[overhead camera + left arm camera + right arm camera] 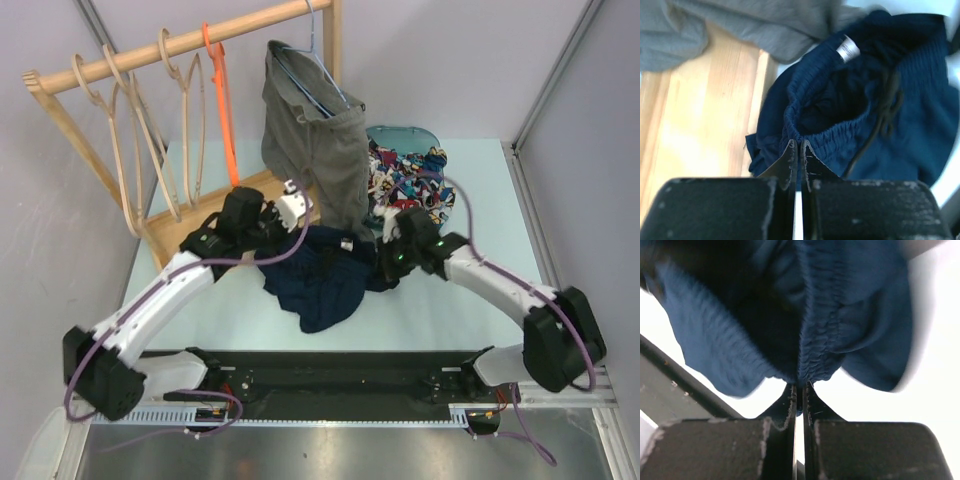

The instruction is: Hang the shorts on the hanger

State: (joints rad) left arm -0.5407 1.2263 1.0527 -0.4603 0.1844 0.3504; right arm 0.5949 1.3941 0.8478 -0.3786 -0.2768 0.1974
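The dark navy shorts (322, 275) lie in a bunch between my two grippers, mostly on the table. My left gripper (290, 232) is shut on the elastic waistband at the shorts' left side; the left wrist view shows the pinch (798, 144) and the shorts (880, 100) with a white label. My right gripper (385, 262) is shut on the waistband at the right; the right wrist view shows the pinch (800, 386) on the shorts (840, 305). The orange hanger (224, 100) hangs on the wooden rail at the back left, apart from both grippers.
A wooden rack (180, 45) holds several pale wooden hangers (130, 130). Grey shorts (318, 145) hang on a thin blue wire hanger (318, 60). A teal bin (405, 135) of colourful patterned clothes (410, 180) stands behind the right gripper. The rack's wooden base (705, 115) lies under the left gripper.
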